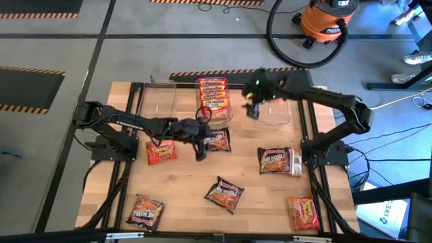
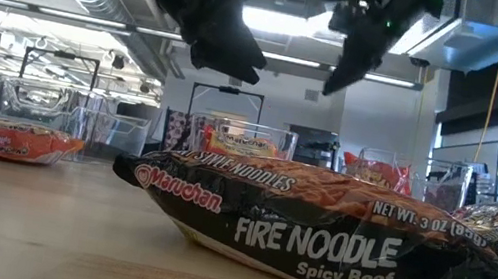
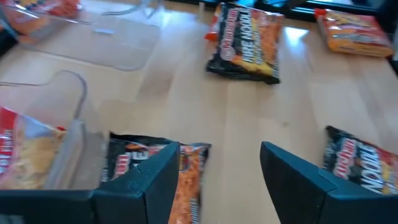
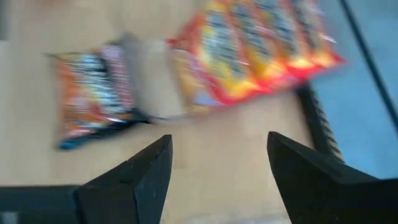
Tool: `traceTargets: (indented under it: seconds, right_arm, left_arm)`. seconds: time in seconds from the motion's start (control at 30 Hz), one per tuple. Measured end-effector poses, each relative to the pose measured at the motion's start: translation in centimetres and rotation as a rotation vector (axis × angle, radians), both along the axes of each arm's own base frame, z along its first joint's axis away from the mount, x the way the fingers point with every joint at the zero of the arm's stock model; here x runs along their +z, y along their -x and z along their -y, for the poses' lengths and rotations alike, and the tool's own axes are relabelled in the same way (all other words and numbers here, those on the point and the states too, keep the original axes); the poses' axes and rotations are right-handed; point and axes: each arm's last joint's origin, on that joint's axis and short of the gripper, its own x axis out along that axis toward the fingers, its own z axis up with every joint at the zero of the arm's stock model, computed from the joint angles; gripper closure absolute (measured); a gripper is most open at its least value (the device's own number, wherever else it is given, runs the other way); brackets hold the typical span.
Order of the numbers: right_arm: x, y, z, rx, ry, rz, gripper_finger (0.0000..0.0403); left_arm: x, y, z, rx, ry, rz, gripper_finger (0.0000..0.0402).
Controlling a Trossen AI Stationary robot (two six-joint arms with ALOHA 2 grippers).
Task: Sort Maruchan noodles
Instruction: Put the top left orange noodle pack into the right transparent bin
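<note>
Several Maruchan noodle packets lie flat on the wooden table: a red one [image 1: 160, 152], dark ones [image 1: 217, 140] [image 1: 224, 194] [image 1: 145, 210], a dark and a pale one side by side [image 1: 280, 160], and an orange one [image 1: 304, 212]. More orange-red packets lie in the middle clear tub [image 1: 212, 98]. My left gripper [image 3: 217, 180] hangs open above the table's middle, just beside the dark packet [image 3: 158, 165], with nothing between its fingers. My right gripper [image 4: 217, 174] is open and empty, up over the right clear tub [image 1: 273, 111].
An empty clear tub [image 1: 159, 101] stands at the far left of the row of three. A black frame rail [image 1: 307, 135] runs along the table's right side. Beyond the table stand an orange shop vacuum [image 1: 327, 20] and its hose. Bare wood shows between the packets.
</note>
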Motion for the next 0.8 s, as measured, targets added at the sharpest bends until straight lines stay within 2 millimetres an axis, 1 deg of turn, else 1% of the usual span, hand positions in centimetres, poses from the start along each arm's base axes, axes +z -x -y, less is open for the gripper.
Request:
traceTargets:
  seconds: [0.17,0.27,0.4,0.5,0.57,0.63,0.7,0.8]
  right_arm:
    - [-0.3,-2.1,-5.9,0.136,-0.05,0.015,0.0159]
    - [-1.9,-2.8,-9.1,0.187,-0.058,0.033,0.0159]
    - [-4.4,-3.1,-12.9,0.192,-0.105,0.08,0.0159]
    - [-6.1,-3.0,-15.4,0.179,-0.155,0.139,0.0159]
    - [-7.0,-2.8,-16.9,0.177,-0.198,0.177,0.0159]
    - [-7.8,-2.5,-18.1,0.173,-0.251,0.212,0.0159]
    - [-8.4,-2.2,-19.2,0.157,-0.288,0.234,0.0159]
    - [-8.9,-1.7,-20.7,0.136,-0.296,0.27,0.0159]
  left_arm:
    - [-0.1,0.1,1.4,-0.08,0.032,-0.009,0.0186]
    - [-0.5,0.2,2.6,-0.114,0.046,-0.045,0.0187]
    - [-0.9,0.5,4.8,-0.149,0.071,-0.079,0.0187]
    - [-1.5,1.0,6.6,-0.142,0.078,-0.128,0.0188]
    - [-1.7,1.4,7.6,-0.128,0.085,-0.151,0.0188]
    - [-2.1,2.1,8.5,-0.101,0.102,-0.211,0.0188]
    - [-2.5,3.2,9.1,-0.06,0.138,-0.299,0.0188]
    - [-2.2,5.1,9.3,0.05,0.213,-0.417,0.0188]
